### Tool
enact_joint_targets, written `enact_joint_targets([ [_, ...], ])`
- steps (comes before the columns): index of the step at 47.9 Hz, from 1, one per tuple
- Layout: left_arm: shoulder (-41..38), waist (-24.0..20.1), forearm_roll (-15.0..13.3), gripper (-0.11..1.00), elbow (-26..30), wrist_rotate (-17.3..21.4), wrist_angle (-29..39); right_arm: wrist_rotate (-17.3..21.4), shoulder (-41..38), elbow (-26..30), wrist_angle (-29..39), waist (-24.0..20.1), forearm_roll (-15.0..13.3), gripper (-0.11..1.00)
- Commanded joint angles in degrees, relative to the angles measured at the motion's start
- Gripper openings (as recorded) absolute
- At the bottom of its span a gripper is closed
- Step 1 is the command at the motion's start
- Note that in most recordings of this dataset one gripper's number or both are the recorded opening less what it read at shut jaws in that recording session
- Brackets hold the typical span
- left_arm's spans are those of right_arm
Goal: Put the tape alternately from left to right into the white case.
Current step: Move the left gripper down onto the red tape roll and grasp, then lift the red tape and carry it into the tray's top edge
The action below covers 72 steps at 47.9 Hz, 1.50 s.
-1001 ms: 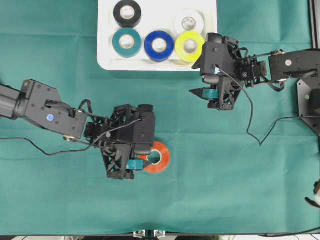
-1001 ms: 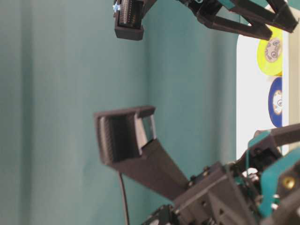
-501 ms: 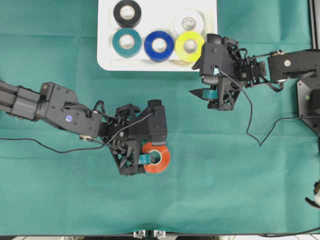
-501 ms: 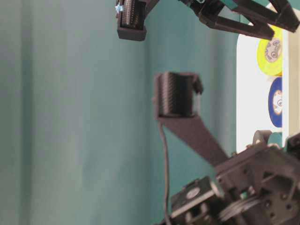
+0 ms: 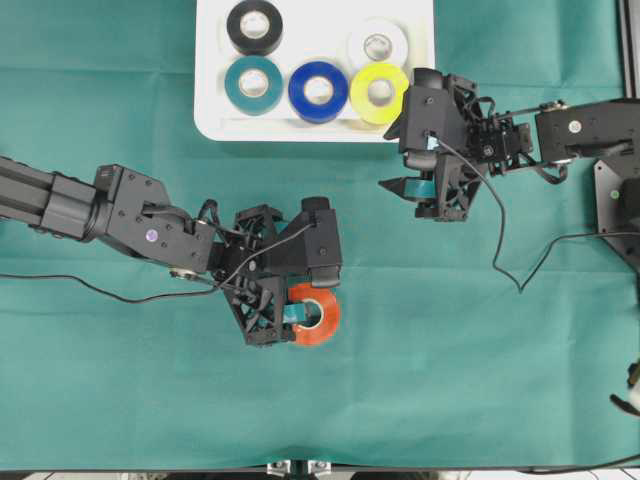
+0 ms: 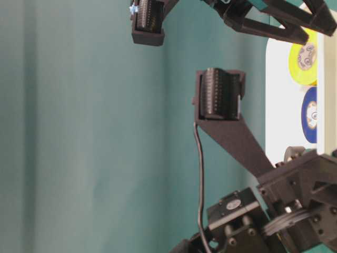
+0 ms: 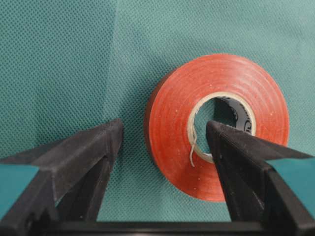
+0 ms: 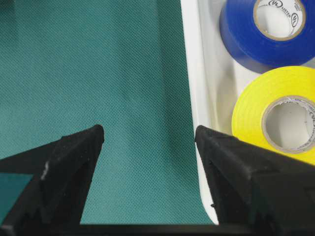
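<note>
A ribbed black wrist camera (image 6: 218, 95) stands mid-scene over green cloth (image 6: 79, 132). At the right edge, the white case (image 6: 279, 100) holds yellow (image 6: 304, 58) and blue (image 6: 310, 115) rolls.

Green cloth (image 5: 480, 360) covers table; creases visible.

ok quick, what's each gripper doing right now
Left gripper: open, straddling one wall of the red-orange tape, not gripping.
Right gripper: open, holding nothing.

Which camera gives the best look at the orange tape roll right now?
The left wrist view: the red-orange roll fills the frame, one finger over its core. Overhead, the left gripper partly covers it. The table-level and right wrist views do not show it.
</note>
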<state>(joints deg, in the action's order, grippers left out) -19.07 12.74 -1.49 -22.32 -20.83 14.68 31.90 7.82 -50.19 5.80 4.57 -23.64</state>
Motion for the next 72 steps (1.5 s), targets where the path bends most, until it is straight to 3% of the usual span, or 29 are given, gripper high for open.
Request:
enact_joint_targets([
  [1,0.8,-0.3,0.0,0.92,0.3,-0.1,0.6,0.0,0.5,0.4,-0.4,-0.2,-0.1,0.84],
  [7,0.9,-0.2,0.2,0.90,0.9,0.3,0.7,0.0,0.4,0.4,-0.4,-0.1,-0.1,0.84],
  [11,1.1,-0.2,0.2,0.83,1.1,0.4,1.0,0.0,0.4,0.4,-0.4,-0.2,-0.1,0.84],
  [14,1.3,-0.1,0.2,0.70,1.1,0.4,1.0,0.0,0.5,0.4,-0.4,-0.1,-0.1,0.84],
  [23,1.7,0.1,0.2,0.16,1.4,0.4,1.0,0.0,0.5,0.4,-0.4,-0.1,-0.1,0.84],
  [29,1.7,0.1,0.2,-0.02,1.4,0.4,1.0,0.0,0.4,0.4,-0.4,-0.1,-0.1,0.84],
  [53,4.2,0.4,0.2,-0.02,1.1,0.4,1.1,0.1,0.5,0.4,-0.4,-0.1,-0.1,0.84],
  [72,9.4,0.3,0.2,-0.02,1.0,0.4,8.3,0.0,0.5,0.4,-0.4,-0.2,-0.1,0.84],
])
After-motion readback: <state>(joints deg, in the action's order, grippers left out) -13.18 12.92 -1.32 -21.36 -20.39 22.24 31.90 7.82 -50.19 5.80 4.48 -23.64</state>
